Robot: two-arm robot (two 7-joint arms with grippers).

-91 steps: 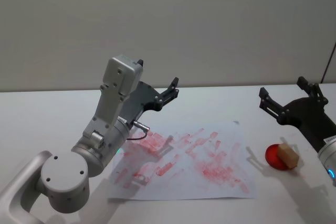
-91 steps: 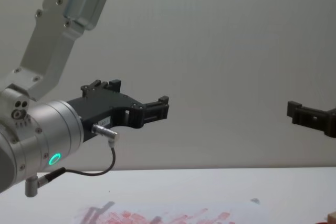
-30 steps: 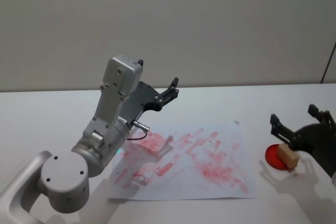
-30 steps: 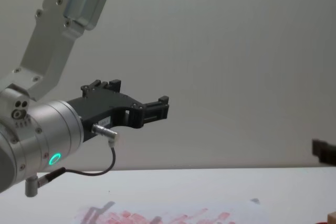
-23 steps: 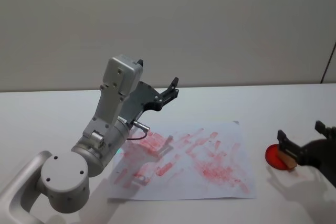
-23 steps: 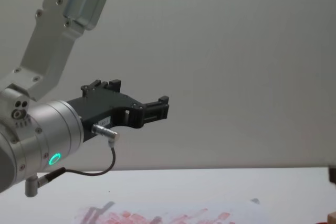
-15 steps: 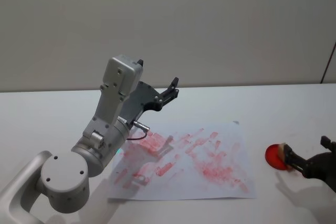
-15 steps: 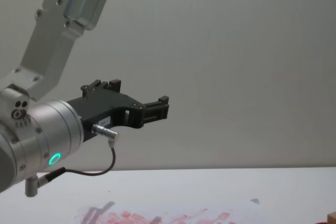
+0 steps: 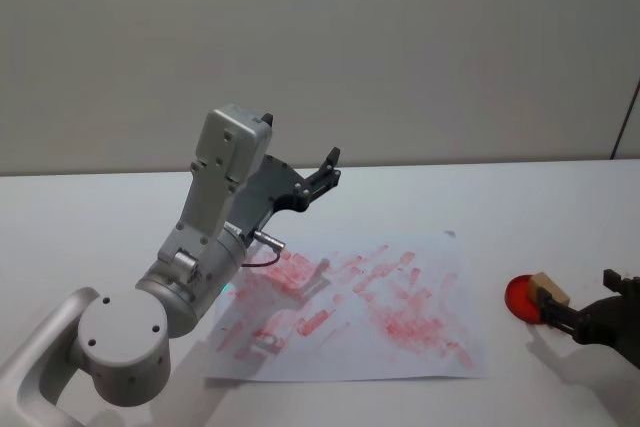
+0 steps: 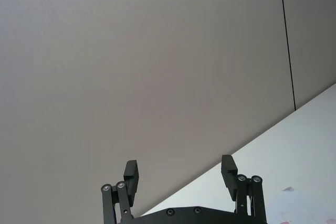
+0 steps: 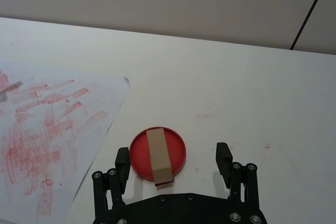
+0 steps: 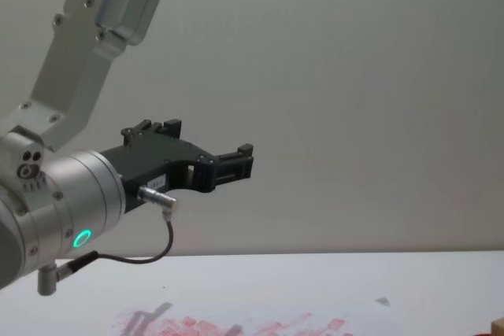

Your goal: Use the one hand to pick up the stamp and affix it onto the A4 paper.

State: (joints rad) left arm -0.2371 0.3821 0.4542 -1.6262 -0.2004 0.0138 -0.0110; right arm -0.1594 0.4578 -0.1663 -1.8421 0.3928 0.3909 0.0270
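Note:
The stamp (image 11: 159,155), a small brown block, lies across a round red ink pad (image 11: 139,153) on the white table, right of the A4 paper (image 11: 47,129). My right gripper (image 11: 173,159) is open and low over the pad, one finger on each side of the stamp and neither touching it. The head view has the stamp (image 9: 548,289) just ahead of my right gripper (image 9: 585,299) at the lower right, and the A4 paper (image 9: 350,307), covered in red prints, in the middle. My left gripper (image 9: 325,169) is parked, raised high at the left, open (image 10: 180,171) and holding nothing.
The white table (image 9: 500,197) runs back to a plain grey wall. My big silver left arm (image 9: 200,247) with its looped cable hangs over the paper's left side. Bare tabletop lies beyond the ink pad (image 9: 520,297) and to its right.
My right gripper has come down from high above the table to the ink pad, dropping out of the chest view, and now straddles the stamp. The left arm has not moved.

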